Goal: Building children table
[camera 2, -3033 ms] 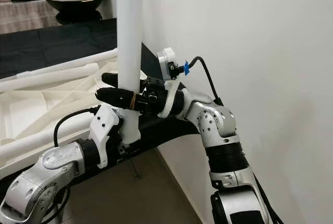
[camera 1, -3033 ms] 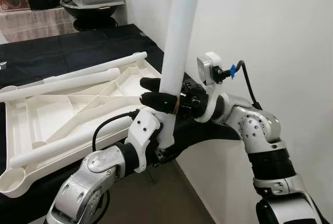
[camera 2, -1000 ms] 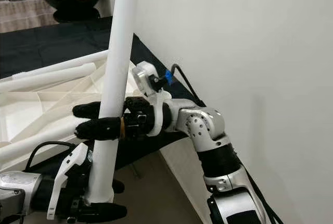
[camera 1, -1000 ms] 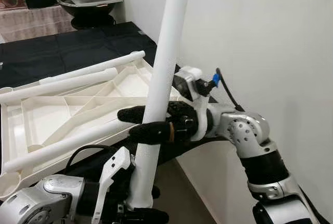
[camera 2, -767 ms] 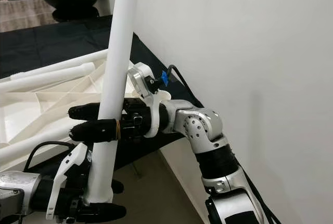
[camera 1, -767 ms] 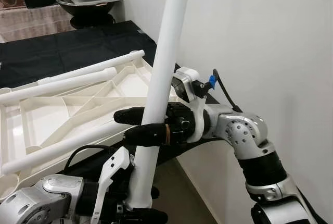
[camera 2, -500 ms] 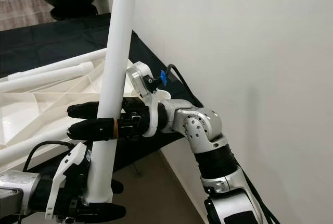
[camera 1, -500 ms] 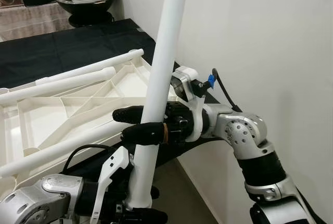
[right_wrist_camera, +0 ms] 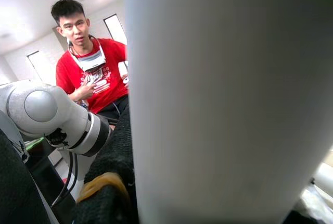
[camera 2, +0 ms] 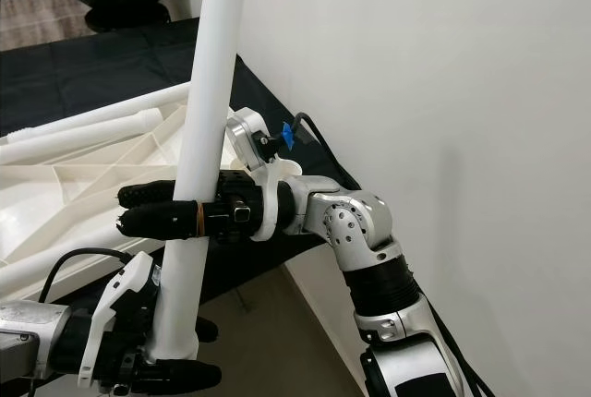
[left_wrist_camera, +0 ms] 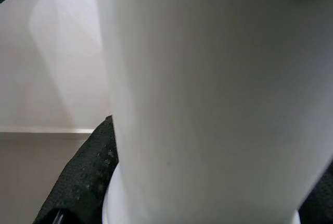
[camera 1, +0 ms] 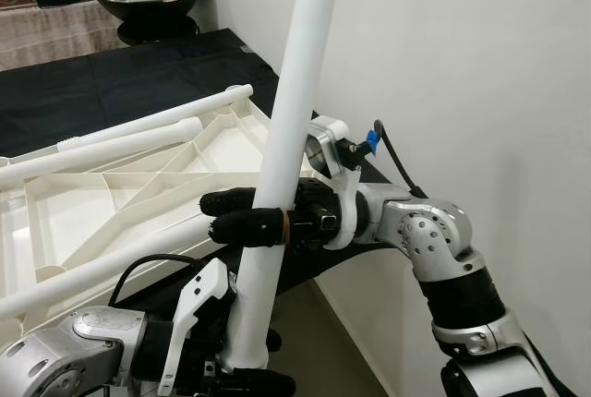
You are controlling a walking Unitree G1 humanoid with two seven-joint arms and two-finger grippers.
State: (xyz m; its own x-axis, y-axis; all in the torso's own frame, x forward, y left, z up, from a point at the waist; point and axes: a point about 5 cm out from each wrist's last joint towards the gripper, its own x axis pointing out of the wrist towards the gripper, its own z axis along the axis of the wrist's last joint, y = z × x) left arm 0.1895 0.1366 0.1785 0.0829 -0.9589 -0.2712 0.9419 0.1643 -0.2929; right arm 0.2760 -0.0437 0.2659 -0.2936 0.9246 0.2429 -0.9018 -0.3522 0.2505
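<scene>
Two pincers, left pincer, right pincer, gripping one table leg

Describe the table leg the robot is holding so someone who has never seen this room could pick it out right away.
Start at the upturned white tabletop on the black surface by the white wall. Near its corner, the table leg is a white tube, gripped low by the left gripper and higher by the right gripper. It stands nearly upright; the other legs lie flat across the tabletop.
</scene>
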